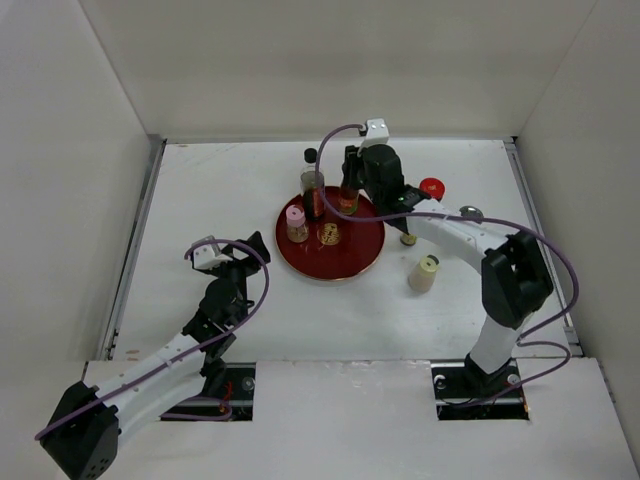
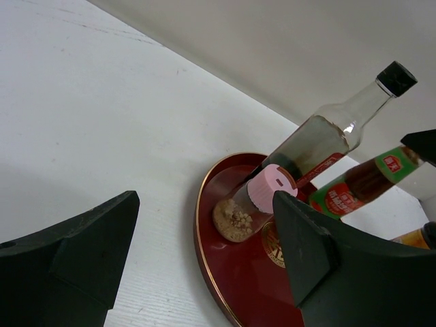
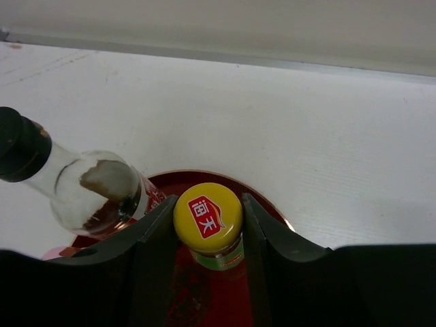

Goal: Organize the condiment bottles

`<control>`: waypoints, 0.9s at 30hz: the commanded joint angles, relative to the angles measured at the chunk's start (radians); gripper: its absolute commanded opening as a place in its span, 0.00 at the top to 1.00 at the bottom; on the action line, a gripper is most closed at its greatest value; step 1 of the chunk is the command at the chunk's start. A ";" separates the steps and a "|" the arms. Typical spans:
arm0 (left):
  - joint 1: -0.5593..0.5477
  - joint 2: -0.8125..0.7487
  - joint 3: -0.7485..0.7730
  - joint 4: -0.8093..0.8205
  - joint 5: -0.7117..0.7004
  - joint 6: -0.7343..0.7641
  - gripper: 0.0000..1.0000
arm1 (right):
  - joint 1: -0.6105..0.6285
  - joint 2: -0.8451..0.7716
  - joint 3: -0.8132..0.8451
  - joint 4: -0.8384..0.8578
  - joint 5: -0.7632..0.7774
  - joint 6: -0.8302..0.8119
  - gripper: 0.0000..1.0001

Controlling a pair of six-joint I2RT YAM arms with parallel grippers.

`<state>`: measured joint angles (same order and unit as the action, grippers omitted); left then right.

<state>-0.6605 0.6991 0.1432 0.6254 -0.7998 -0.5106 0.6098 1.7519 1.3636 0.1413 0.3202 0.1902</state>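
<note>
Currently, top view: the right gripper (image 1: 349, 192) sits over the far side of the red tray (image 1: 352, 264), just beside the tall black-capped bottle (image 1: 312, 190). What it holds is only partly hidden here. The pink-capped jar (image 1: 296, 222) stands on the tray. The red-capped bottle (image 1: 432, 187), silver-capped bottle (image 1: 470, 212) and cream-capped bottle (image 1: 425, 272) stand off it, to its right. The left gripper (image 1: 252, 250) is well apart, spread, empty.

Left wrist: nothing between the fingers. The labelled sauce bottle (image 2: 357, 185) has a red-and-green label, its writing too small to read. The tray's gold emblem is illegible.

Right wrist: the fingers pinch the yellow-capped bottle (image 3: 208, 216), probably that same sauce bottle, upright inside the tray's rim. Its cap logo is a red patch with white characters, which I read as 海天.

Risk: one finger lies near the tall bottle. Spreading or swinging that way could topple the top-heavy glass onto the pink-capped jar. A release on the raised rim could leave the held bottle rocking.
</note>
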 commanded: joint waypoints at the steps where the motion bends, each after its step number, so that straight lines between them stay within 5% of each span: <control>1: 0.006 -0.003 -0.007 0.054 0.017 -0.011 0.21 | 0.003 -0.003 0.111 0.176 -0.013 0.009 0.77; 18: 0.011 0.010 -0.008 0.068 0.025 -0.011 0.21 | 0.038 0.084 0.060 0.219 0.016 0.002 0.64; 24: 0.009 0.000 -0.010 0.066 0.027 -0.011 0.21 | 0.044 -0.006 0.011 0.204 0.048 0.009 0.28; 27: 0.015 0.007 -0.011 0.068 0.027 -0.011 0.21 | 0.046 -0.081 -0.026 0.185 0.072 0.009 0.20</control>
<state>-0.6544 0.7090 0.1432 0.6415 -0.7830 -0.5129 0.6441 1.7958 1.3502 0.2474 0.3481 0.1913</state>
